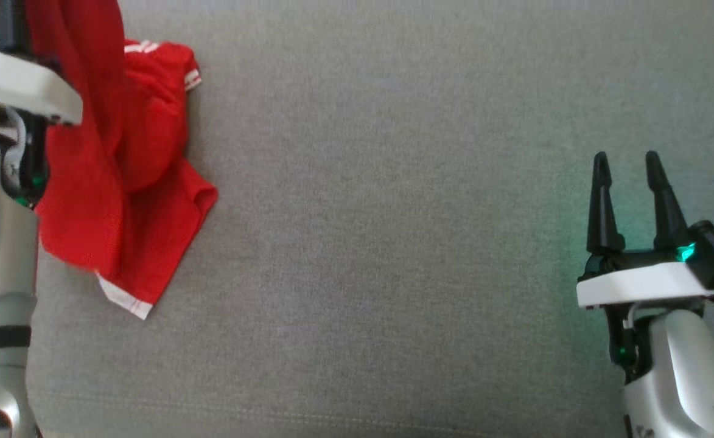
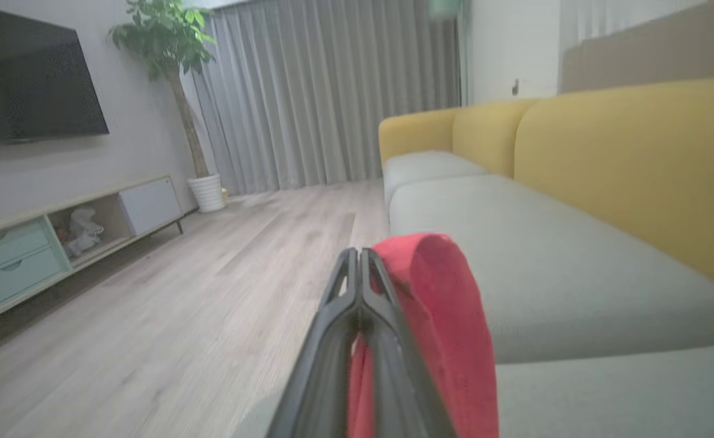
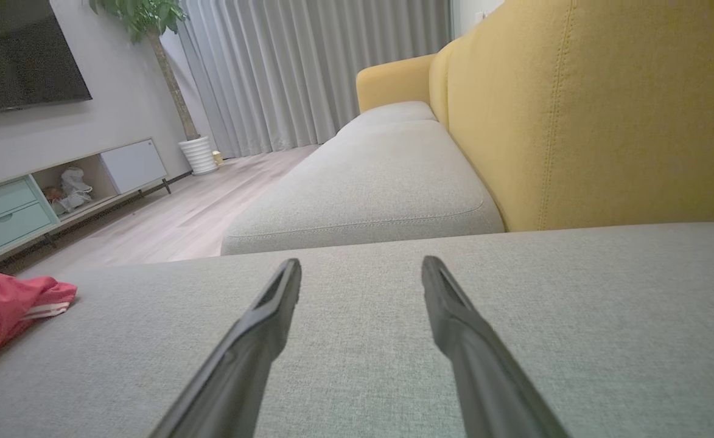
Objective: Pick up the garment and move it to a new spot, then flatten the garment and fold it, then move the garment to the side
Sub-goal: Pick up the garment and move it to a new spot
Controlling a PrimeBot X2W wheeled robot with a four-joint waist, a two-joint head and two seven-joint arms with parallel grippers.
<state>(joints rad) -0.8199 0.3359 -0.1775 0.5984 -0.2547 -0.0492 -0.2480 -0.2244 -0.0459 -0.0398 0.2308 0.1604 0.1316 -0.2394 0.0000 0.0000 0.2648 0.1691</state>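
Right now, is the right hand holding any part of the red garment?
No, the right hand is open and empty above the sofa cushion, apart from the red garment.

Red cloth garment [image 1: 150, 201], finely meshed, perhaps synthetic; grey sofa seat cushion [image 1: 393, 243], coarse matt weave; pale plank floor [image 2: 210, 292], smooth wood-grain.

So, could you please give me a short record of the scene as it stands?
surface: grey seat cushion of a sofa with a yellow backrest
garment: red with white trim, bunched at the robot's left, partly drawn up toward the left arm, the rest lying on the cushion
left gripper: shut, red cloth pinched between its fingers
right gripper: open, holding nothing, over bare cushion well apart from the garment
task stage: garment gripped, not yet flattened or folded
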